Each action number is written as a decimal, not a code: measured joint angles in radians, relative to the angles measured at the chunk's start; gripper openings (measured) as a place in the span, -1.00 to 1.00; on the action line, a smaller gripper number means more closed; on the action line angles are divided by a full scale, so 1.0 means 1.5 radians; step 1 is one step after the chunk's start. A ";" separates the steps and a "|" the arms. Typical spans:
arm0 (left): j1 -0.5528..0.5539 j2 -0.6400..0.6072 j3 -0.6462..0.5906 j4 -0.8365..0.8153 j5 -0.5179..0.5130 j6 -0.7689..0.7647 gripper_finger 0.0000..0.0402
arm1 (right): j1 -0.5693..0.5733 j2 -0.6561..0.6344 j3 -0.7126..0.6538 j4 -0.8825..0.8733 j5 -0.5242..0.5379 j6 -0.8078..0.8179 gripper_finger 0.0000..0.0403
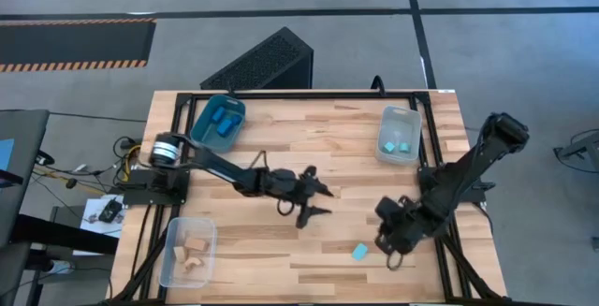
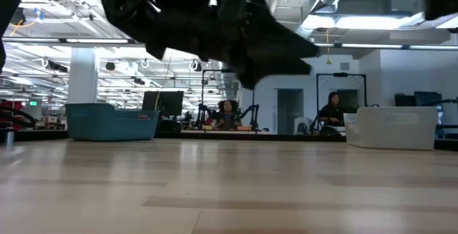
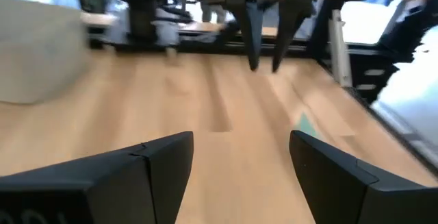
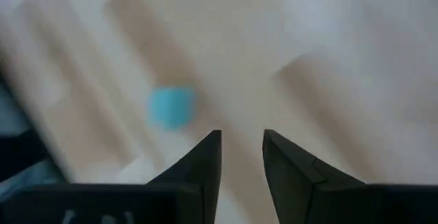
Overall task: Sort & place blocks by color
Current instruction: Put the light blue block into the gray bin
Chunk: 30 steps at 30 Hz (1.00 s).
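Note:
A single light cyan block [image 1: 359,251] lies flat on the wooden table near its front edge. My right gripper [image 1: 390,250] hangs just right of it, pointing steeply down, open with nothing between its fingers; its wrist view shows the block [image 4: 171,106] off to one side of the fingertips [image 4: 241,136]. My left gripper [image 1: 322,205] reaches low over the table's middle, open and holding nothing. Its wrist view [image 3: 239,142] shows a corner of the cyan block [image 3: 303,124] ahead and the right gripper's fingers [image 3: 254,42] beyond.
A teal bin [image 1: 201,123] with dark blue blocks stands at the far left. A clear bin [image 1: 412,119] with cyan blocks stands at the far right, and a clear bin [image 1: 178,236] with tan wood blocks at the near left. Bare tabletop lies between them.

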State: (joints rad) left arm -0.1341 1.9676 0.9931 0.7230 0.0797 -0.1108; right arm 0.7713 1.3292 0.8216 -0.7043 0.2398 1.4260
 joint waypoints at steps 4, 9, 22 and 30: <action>-0.027 0.059 0.043 0.001 0.004 -0.060 0.14 | 0.083 0.001 -0.055 0.151 0.008 0.014 -0.41; -0.065 0.086 0.082 -0.008 -0.046 -0.090 0.14 | 0.174 0.026 -0.090 0.231 0.014 0.024 -0.50; -0.126 0.086 0.095 -0.068 -0.140 -0.150 0.14 | 0.062 0.192 -0.093 0.399 -0.024 -0.244 -0.54; -0.152 0.055 0.097 -0.132 -0.212 -0.167 0.14 | -0.082 0.170 -0.096 0.416 0.065 -0.386 -0.54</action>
State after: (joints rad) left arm -0.3620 2.0507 1.1381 0.5256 -0.2384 -0.3607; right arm 0.6476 1.5836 0.6780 -0.0809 0.3380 0.8476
